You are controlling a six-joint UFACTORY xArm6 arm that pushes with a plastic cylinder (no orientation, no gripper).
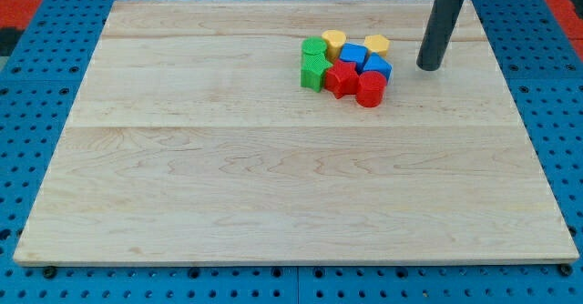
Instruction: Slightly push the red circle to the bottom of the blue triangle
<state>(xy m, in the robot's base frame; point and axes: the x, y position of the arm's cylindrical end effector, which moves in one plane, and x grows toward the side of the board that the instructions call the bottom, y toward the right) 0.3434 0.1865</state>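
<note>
We see all the blocks bunched in one tight cluster in the upper right part of the wooden surface (273, 186), with our arm ending in a bare rod rather than a gripper, so there is nothing to open or close. My tip (429, 67) rests on the board to the view's right of the cluster, near but apart from it. The red circle (370, 89) sits at the cluster's lower right corner, touching the blue triangle (376, 66) just above it and the red star-like block (341, 79) to its left. Another blue block (352, 55) lies above that, with two yellow blocks at the top – one (333, 39) on the left, one (376, 43) on the right. Two green blocks (312, 47) (312, 71) form the cluster's left side. Below and to the view's left the board lies open – wide room down to the bottom edge – while the top and right edges stand closer to the cluster.
</note>
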